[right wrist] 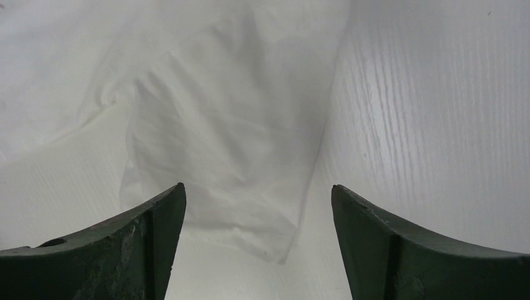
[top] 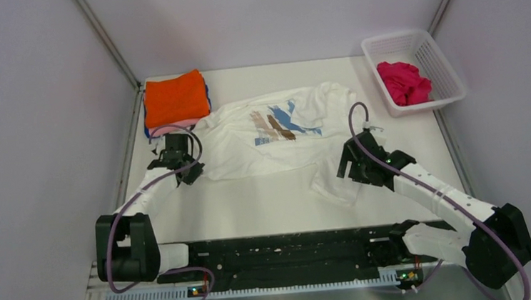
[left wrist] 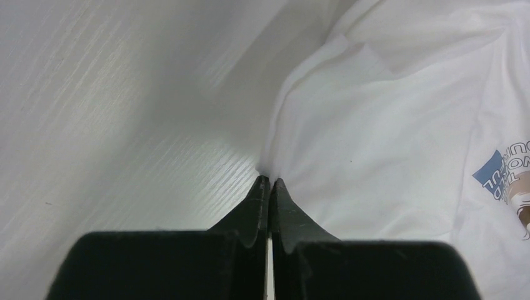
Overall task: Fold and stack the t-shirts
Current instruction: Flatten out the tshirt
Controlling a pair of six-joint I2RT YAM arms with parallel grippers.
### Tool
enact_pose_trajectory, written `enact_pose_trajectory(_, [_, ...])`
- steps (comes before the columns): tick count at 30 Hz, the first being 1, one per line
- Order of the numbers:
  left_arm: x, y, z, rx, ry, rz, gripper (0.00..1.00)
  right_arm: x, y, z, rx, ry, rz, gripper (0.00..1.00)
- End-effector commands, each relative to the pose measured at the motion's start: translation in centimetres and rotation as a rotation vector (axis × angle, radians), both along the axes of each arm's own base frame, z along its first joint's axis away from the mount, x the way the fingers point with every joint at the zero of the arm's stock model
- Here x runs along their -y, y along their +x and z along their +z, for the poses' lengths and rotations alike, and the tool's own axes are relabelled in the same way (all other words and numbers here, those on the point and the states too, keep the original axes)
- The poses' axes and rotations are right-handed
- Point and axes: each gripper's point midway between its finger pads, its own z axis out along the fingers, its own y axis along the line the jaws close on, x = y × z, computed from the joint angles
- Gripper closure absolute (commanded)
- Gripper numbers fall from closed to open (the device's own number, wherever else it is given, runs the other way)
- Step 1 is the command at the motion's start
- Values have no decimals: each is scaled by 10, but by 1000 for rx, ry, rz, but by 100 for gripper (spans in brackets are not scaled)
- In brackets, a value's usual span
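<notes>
just past the fingertips of the left gripper (left wrist: 269, 181) sits one folded stack (top: 176, 96), orange on top with pink and blue edges beneath, so seemingly three shirts; that gripper is pressed fully shut, apparently pinching the edge of the white printed t-shirt (top: 249, 158) at its tips, likely to lift it for a fold; this one shirt lies spread between both grippers; the right gripper (right wrist: 258, 187) stands wide apart, holding nothing, one sleeve (right wrist: 231, 156) lying between its fingers, probably its next pinch; well beyond it, one basket (top: 411, 36) keeps one magenta t-shirt (top: 404, 82) waiting.
</notes>
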Motion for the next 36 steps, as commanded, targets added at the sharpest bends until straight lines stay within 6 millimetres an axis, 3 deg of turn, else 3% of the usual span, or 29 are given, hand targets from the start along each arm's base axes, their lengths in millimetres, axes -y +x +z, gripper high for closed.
enact_pose_trajectory(1, [-3, -3, 5, 20, 18, -3, 100, -3, -35, -21, -129, 16, 4, 24])
enact_pose_trajectory(6, [-4, -5, 6, 18, 22, -1, 100, -22, -35, -37, -140, 107, 30, 41])
enact_pose_trajectory(12, [-7, -8, 6, 14, 35, 4, 100, -19, -49, -57, -214, 88, 25, 43])
enact_pose_trajectory(20, [-7, -6, 6, 18, 36, 5, 100, -27, -52, -66, -230, 121, 20, 53])
enact_pose_trajectory(23, [-7, -7, 6, 14, 37, 2, 100, -32, -50, -69, -234, 137, 20, 63])
enact_pose_trajectory(26, [-7, -7, 8, 18, 40, 3, 100, -32, -46, -68, -221, 131, 11, 80])
enact_pose_trajectory(29, [-4, -6, 13, 43, 25, -17, 100, -29, -31, -56, -143, 117, -13, 100])
enact_pose_trajectory(32, [3, 1, 29, 93, 0, -49, 100, -30, -2, -26, -1, 122, -32, 100])
enact_pose_trajectory(36, [12, 17, 71, 205, -24, -92, 100, -30, 46, 43, 247, 129, -67, 100])
